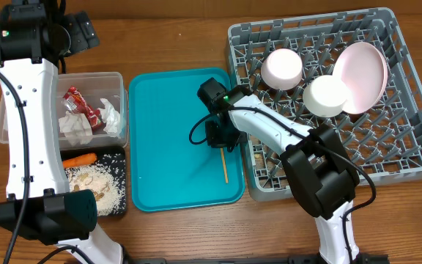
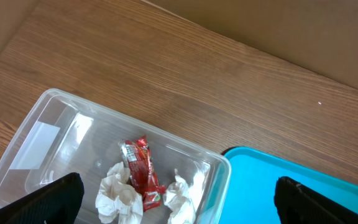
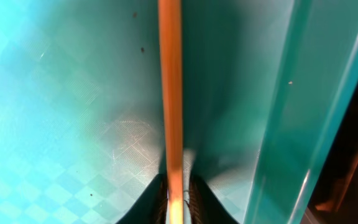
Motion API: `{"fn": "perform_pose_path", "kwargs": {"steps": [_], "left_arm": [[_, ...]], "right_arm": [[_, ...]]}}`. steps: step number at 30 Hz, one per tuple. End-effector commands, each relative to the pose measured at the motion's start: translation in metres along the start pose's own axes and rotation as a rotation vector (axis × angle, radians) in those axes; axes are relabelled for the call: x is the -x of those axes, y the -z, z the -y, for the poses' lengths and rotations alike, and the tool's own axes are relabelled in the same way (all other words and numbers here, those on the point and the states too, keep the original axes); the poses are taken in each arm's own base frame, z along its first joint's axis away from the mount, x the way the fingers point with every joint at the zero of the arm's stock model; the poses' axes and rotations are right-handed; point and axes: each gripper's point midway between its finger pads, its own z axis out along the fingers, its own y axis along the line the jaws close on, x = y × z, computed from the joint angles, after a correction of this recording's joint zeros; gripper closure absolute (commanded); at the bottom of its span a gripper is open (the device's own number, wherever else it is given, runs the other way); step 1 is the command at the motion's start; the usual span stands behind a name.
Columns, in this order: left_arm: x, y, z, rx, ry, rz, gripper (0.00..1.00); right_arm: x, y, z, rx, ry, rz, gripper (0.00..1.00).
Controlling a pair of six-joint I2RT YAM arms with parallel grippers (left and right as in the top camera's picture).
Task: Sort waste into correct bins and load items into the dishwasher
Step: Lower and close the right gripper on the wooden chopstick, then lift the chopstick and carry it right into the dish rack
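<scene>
A thin wooden stick (image 1: pixel 223 163) (image 3: pixel 171 93) lies on the flat teal tray (image 1: pixel 167 147) near its right edge. My right gripper (image 1: pixel 222 141) (image 3: pixel 178 200) is down on the tray, its two fingers on either side of the stick. The grey dishwasher rack (image 1: pixel 416 158) holds a pale pink bowl, a white bowl (image 1: pixel 282 68) (image 1: pixel 326 96) and a pink plate (image 1: pixel 361 77) on edge. My left gripper (image 2: pixel 179 208) hangs wide open above the clear tub (image 2: pixel 36 118), which holds the red wrapper (image 2: pixel 143 171) and crumpled napkins (image 2: pixel 118 196).
The shallow black tray (image 1: pixel 125 187) in front of the clear tub (image 1: pixel 6 121) holds a carrot (image 1: pixel 79 158) and beige crumbs (image 1: pixel 94 183). The teal tray's raised rim (image 3: pixel 303 112) runs close to the right of the stick. Bare wood table (image 1: pixel 167 37) lies behind.
</scene>
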Motion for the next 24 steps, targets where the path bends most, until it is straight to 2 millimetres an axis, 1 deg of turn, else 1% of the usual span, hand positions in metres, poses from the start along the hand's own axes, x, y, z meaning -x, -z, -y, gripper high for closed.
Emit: {"fn": "perform_pose_path", "kwargs": {"steps": [1, 3, 7, 13, 15, 18, 20, 22, 23, 24], "left_arm": [[0.009, 0.013, 0.002, -0.019, 0.017, 0.035, 0.0], [0.009, 0.013, 0.002, -0.019, 0.017, 0.035, 0.0], [0.009, 0.013, 0.002, -0.019, 0.017, 0.035, 0.0], [0.009, 0.013, 0.002, -0.019, 0.017, 0.035, 0.0], [0.009, 0.013, 0.002, -0.019, 0.017, 0.035, 0.0], [0.009, 0.013, 0.002, -0.019, 0.017, 0.035, 0.0], [0.009, 0.013, 0.002, -0.019, 0.017, 0.035, 0.0], [0.009, 0.013, 0.002, -0.019, 0.017, 0.035, 0.0], [0.009, 0.013, 0.002, -0.019, 0.017, 0.035, 0.0], [0.009, 0.013, 0.002, -0.019, 0.017, 0.035, 0.0]], "right_arm": [[-0.008, -0.015, 0.004, -0.014, -0.002, -0.043, 0.88], [-0.008, -0.015, 0.004, -0.014, -0.002, -0.043, 0.9], [-0.008, -0.015, 0.004, -0.013, -0.002, -0.043, 0.96], [-0.009, -0.014, 0.004, -0.014, -0.002, -0.045, 0.96], [-0.009, -0.008, 0.004, -0.014, -0.002, -0.046, 0.96], [-0.005, 0.01, -0.001, -0.006, 0.025, -0.034, 0.96], [0.0, 0.027, -0.005, 0.01, 0.06, -0.009, 0.96], [0.004, 0.045, -0.01, 0.027, 0.088, 0.023, 0.96], [0.007, 0.063, -0.013, 0.045, 0.114, 0.058, 0.96], [0.008, 0.074, -0.015, 0.055, 0.125, 0.079, 0.96]]}}
